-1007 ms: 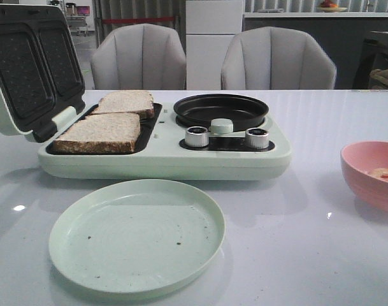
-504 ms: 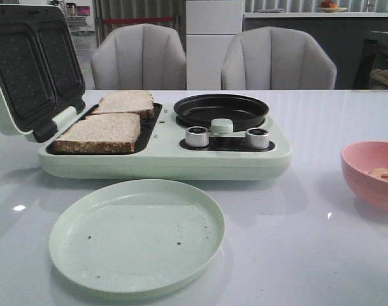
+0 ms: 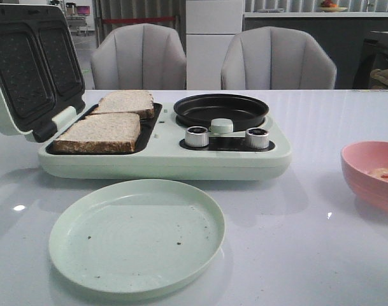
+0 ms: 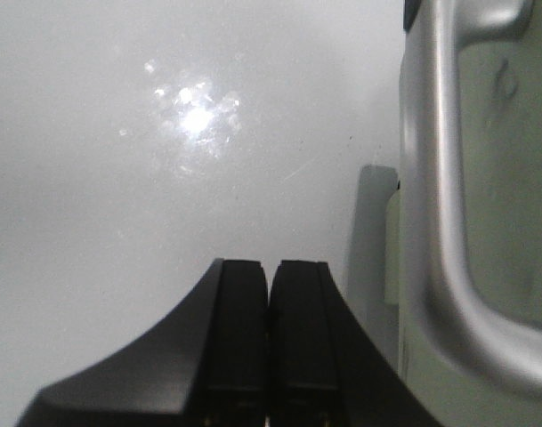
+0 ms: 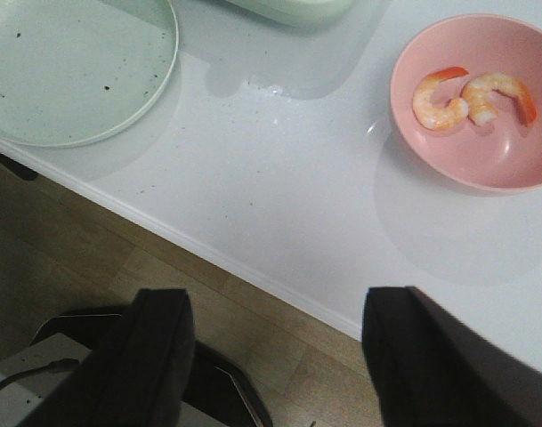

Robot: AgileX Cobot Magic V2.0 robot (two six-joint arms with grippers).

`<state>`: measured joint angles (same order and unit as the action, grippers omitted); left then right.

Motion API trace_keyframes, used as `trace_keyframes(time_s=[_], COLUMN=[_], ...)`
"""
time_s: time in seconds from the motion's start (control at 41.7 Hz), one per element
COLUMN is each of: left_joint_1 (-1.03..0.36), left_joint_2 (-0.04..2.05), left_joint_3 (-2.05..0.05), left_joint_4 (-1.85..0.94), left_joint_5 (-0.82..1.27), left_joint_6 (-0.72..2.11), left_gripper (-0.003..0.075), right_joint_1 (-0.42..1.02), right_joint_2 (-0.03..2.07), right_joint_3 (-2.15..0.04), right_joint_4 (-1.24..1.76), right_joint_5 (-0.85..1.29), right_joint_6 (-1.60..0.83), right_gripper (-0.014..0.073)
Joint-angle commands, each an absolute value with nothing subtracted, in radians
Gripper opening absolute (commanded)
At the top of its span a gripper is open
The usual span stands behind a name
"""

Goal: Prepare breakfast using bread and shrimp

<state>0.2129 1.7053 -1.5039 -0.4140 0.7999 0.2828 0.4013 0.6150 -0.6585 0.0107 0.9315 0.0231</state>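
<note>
While two curled shrimp [image 5: 466,98] (orange-pink) lie bowled, bread [image 3: 99,132] pale, left jaws closed, right jaws apart.

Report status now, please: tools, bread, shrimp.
Left tool shut, empty. Right tool open, empty. Bread on grill; shrimp in bowl. Nothing blocking.

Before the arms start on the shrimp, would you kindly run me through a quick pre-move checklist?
1. Bread in the sandwich maker: both slices seated in the open tray, ok.
2. Shrimp available: two pieces in the pink bowl, ok.
3. Frying pan free: nothing in it, ok.
4. Right gripper ready to grasp: open, over the table's near edge, ok.
5. Left gripper ready: shut, beside the lid, not ok.
6. Heat dials set: cannot tell.
</note>
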Motion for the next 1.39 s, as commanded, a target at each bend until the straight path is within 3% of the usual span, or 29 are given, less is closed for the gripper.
trace_keyframes(time_s=[0.0,0.36,0.792,1.367], left_joint_1=[0.213,0.185,-0.041,-0.352], left_joint_2=[1.711,1.717,1.647,1.249], left_joint_3=[-1.586,-1.622,-1.585,-1.141], left_joint_4=[-0.493,-0.723,-0.666,-0.587], left_joint_5=[0.757,0.853,0.864,0.717], left_joint_6=[0.286,0.471,0.544,0.573], left_gripper=[0.0102,0.0102,0.0102,0.0102], right_joint_1=[0.397,0.397,0.397,0.397], right_joint_2=[0.614,0.614,0.614,0.614], right_joint_3=[-0.682,-0.682,-0.682,-0.682], right_joint_4=[0.005,0.005,0.005,0.005], right_joint_5=[0.875,0.875,0.875,0.875], right_joint_6=[0.021,0.021,0.021,0.021], right_gripper=[0.0519,0.0519,0.0519,0.0519])
